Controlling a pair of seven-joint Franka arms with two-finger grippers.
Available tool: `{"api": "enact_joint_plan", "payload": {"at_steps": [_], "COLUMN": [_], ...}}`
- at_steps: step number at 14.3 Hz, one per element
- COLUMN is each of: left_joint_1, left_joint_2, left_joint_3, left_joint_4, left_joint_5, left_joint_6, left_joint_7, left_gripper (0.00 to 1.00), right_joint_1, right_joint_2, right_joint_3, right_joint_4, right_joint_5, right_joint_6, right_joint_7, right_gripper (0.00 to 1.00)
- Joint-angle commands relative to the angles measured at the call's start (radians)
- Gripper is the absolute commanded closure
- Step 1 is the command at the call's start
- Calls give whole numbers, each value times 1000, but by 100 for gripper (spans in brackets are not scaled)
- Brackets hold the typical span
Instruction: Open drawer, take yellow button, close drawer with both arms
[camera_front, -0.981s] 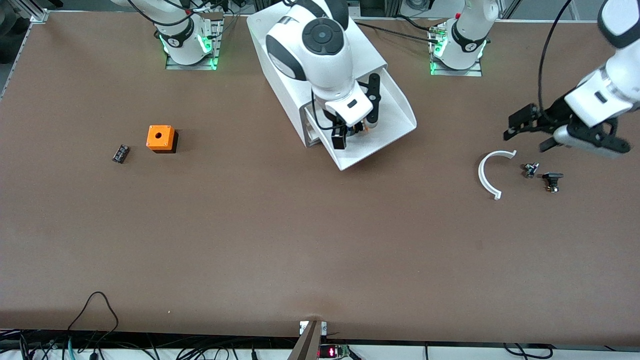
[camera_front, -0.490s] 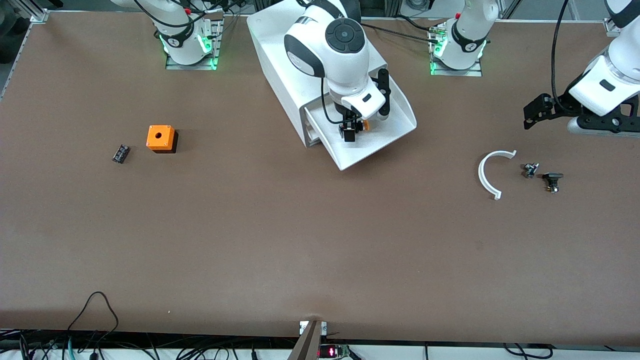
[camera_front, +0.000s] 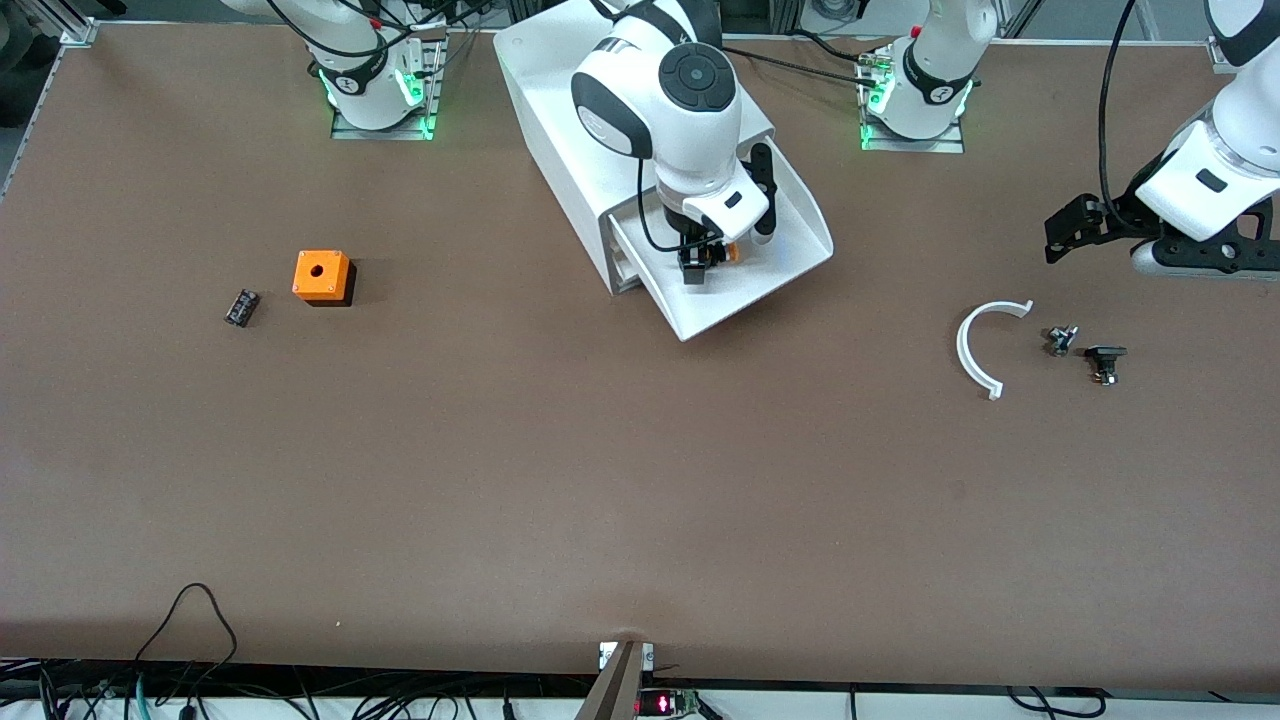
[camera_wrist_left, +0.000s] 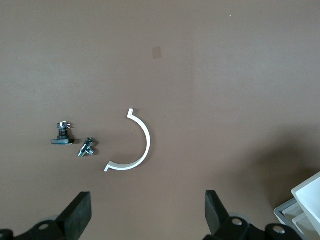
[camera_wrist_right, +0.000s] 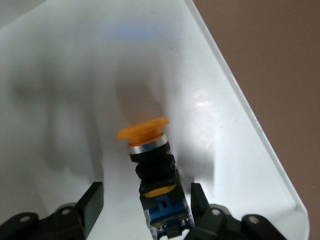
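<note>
The top drawer (camera_front: 745, 292) of the white cabinet (camera_front: 560, 100) stands pulled out. The button (camera_front: 731, 251), with its orange cap and dark body with a blue bit, lies on its side on the drawer floor (camera_wrist_right: 60, 100). My right gripper (camera_front: 703, 257) is down in the drawer, open. In the right wrist view its fingers (camera_wrist_right: 93, 204) stand either side of the button's body (camera_wrist_right: 152, 167), with a gap at one finger. My left gripper (camera_front: 1080, 235) is open wide and empty in the air at the left arm's end of the table; its fingertips (camera_wrist_left: 76, 216) frame bare table.
An orange cube with a round hole (camera_front: 321, 277) and a small black block (camera_front: 241, 306) lie toward the right arm's end. A white arc piece (camera_front: 975, 355) and two small metal parts (camera_front: 1060, 340) (camera_front: 1104, 360) lie on the table below the left gripper.
My right gripper has shifted over the drawer and come down with its fingers either side of the button. My left arm has drawn back toward its end of the table.
</note>
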Motion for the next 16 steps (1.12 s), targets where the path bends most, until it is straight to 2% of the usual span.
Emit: {"api": "enact_joint_plan", "payload": {"at_steps": [1,4,6,9,12,14,16], "left_joint_1": [-4,-5,-5,-4,-5,-10,-16], "left_joint_2": [1,4,4,17,24,44,89], "left_joint_3": [3,6,6,6,-2,-14,-23], "left_joint_4": [11,11,13,19,18,19,-5], "left_joint_5": [23,20,20,23,15,-15,-71], "left_joint_6": [-17,-14,-14,-2,-2,12,80], "left_joint_7": [-17,-14,-14,0,0,-22,-113], "left_gripper": [0,0,0,0,0,0,0], "right_joint_1": [27,25,14,-53,-145,-223,-330], "right_joint_2": [1,-13,-57,-111,-183,-244,-268], "right_joint_3": [-6,-5,-6,-5,-30,-34,-40], "right_joint_4": [4,8,9,24,9,-102,-178], "right_joint_5": [-51,-61,-62,-56,-48,-53,-50], "right_joint_6": [-6,-12,-38,-55,-46,-39,-17], "right_joint_7": [-3,-4,2,6,43,150,262], "right_gripper": [51,68,76,77,77,76,76]}}
